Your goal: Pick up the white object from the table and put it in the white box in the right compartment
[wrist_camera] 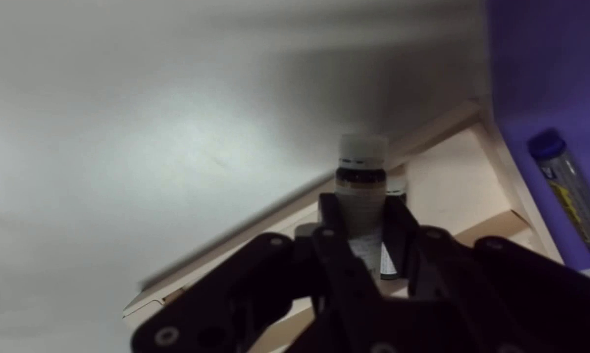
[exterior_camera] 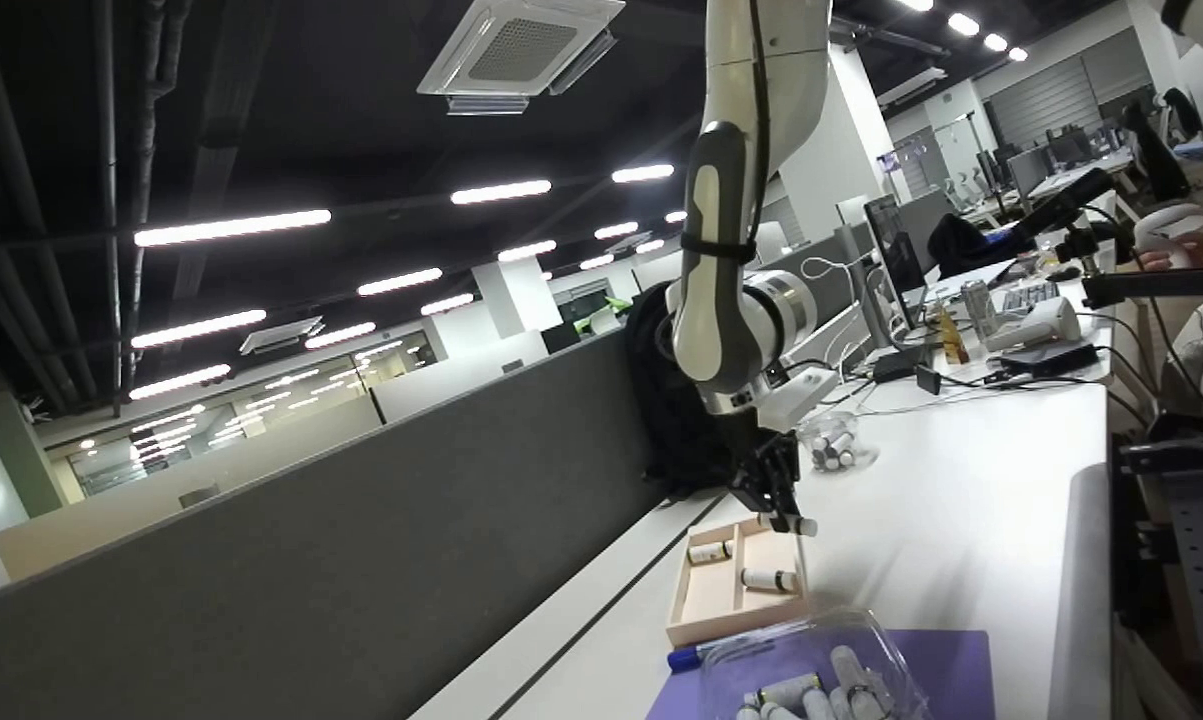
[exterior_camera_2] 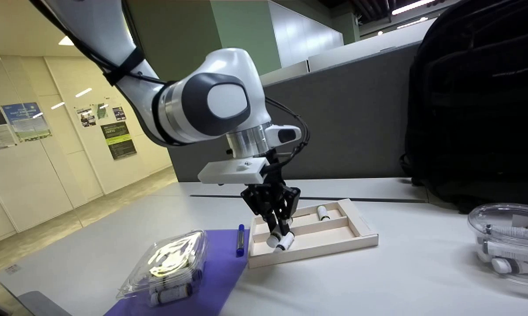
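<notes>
Cylindrical white-capped, pale-labelled bottle (wrist_camera: 361,191) pinched in the black two-fingered end effector (wrist_camera: 361,211), held near one long wall of the shallow, divided pale-wood box (exterior_camera_2: 313,253). Bottle axis near level, cap outward toward the white table (exterior_camera_2: 356,281); likely needs shifting inward before release. White jointed arm (exterior_camera_2: 228,98) bent, end effector pointing down.

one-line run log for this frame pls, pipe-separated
hand: gripping white-capped vial | position: in air at edge of divided box | box contents: two more vials lying inside | release: not yet
</notes>
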You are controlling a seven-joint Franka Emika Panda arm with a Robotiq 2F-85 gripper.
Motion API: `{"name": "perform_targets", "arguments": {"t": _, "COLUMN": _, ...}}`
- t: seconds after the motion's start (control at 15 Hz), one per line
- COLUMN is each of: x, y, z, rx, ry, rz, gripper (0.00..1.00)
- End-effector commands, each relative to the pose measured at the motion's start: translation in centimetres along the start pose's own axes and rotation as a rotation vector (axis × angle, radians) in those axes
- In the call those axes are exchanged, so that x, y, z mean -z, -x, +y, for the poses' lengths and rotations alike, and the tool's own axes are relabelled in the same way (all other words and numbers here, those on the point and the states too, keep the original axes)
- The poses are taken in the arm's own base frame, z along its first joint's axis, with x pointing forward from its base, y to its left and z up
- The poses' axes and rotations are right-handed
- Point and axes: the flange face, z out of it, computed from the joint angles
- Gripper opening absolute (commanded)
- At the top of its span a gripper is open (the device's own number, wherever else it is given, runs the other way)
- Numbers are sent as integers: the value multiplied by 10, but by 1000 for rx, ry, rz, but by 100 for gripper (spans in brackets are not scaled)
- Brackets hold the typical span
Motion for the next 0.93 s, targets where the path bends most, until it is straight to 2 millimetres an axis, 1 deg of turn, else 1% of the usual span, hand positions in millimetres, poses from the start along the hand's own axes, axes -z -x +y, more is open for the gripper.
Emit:
{"name": "perform_targets", "arguments": {"t": 0.0, "x": 9, "y": -17, "z": -16, "rx": -116, "ry": -22, "rz": -25, "gripper": 7}}
{"name": "perform_targets", "arguments": {"t": 0.13, "x": 9, "y": -22, "z": -22, "rx": -166, "ry": -36, "rz": -26, "gripper": 7}}
{"name": "perform_targets", "arguments": {"t": 0.4, "x": 3, "y": -31, "z": -24, "rx": -243, "ry": -53, "rz": -9, "gripper": 7}}
{"name": "perform_targets", "arguments": {"t": 0.67, "x": -13, "y": -37, "z": -22, "rx": -286, "ry": -53, "rz": -9, "gripper": 7}}
{"name": "perform_targets", "arguments": {"t": 0.87, "x": -26, "y": -39, "z": -25, "rx": -298, "ry": -55, "rz": 3, "gripper": 7}}
